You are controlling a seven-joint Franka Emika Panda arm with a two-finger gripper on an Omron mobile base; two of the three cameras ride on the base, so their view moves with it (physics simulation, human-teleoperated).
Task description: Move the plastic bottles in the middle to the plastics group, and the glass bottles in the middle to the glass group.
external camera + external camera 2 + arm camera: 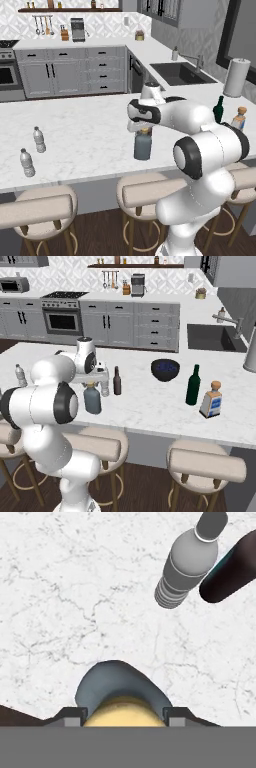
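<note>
In the hand view we see the tan stopper [123, 711] of the grey-blue bottle [112, 682] between the fingertips [71, 716] of the gripper [123, 718], which is clamped on it; beyond stand a clear water bottle [187, 564] and the dark brown bottle [230, 569].

In the left base view we see the plastics group [33, 151] well apart on the surface [85, 135].

In the right base view we see the green wine bottle [193, 385] beside the squarish bottle [212, 400].
</note>
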